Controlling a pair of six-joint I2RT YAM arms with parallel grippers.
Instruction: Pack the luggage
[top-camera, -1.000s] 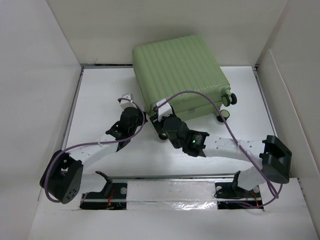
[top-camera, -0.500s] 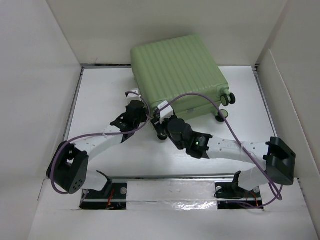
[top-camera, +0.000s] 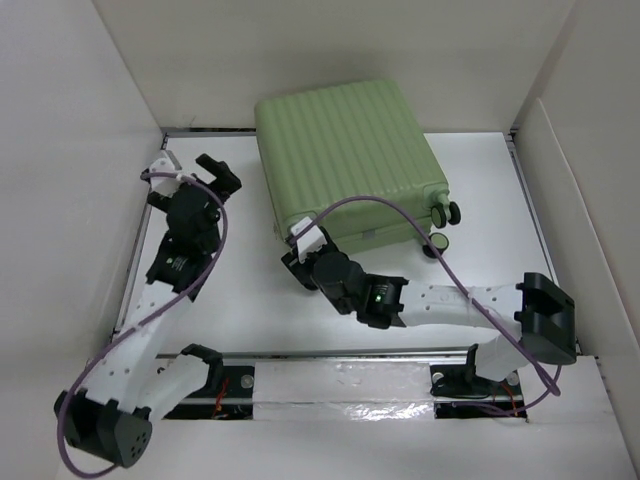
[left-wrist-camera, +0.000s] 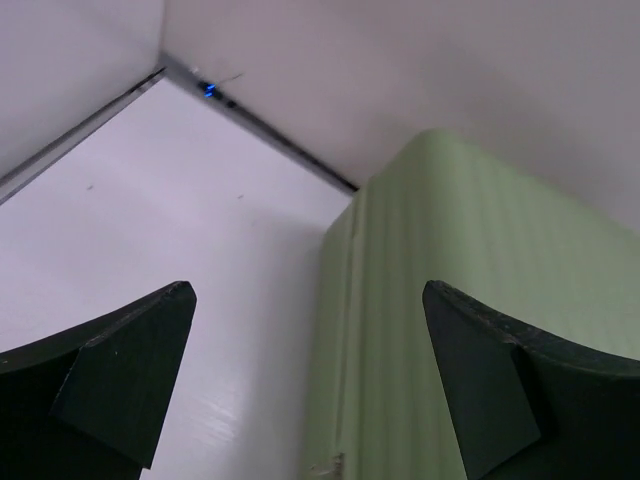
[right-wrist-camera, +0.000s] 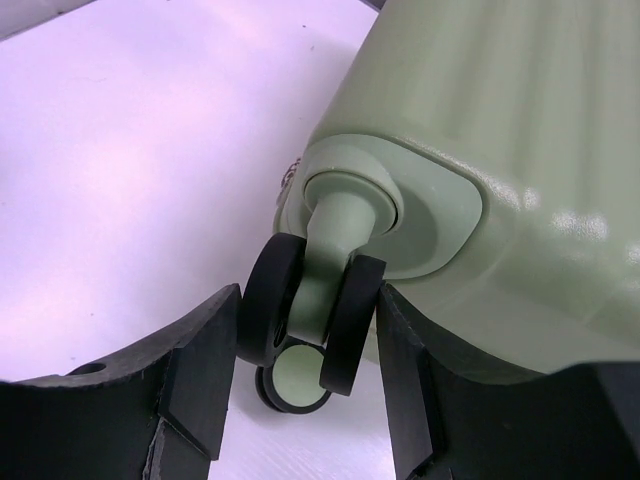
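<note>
Lying closed on the white table, the luggage is seen at the upper centre of the overhead frame, ribbed shell facing up. The left gripper is held at the upper left, jaws spread wide and empty, apart from the case. One black wheel at the lower left corner is clamped between the right gripper fingers.

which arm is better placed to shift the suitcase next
Right: the right gripper grips a wheel of the suitcase; the left gripper is open beside it, touching nothing.
</note>
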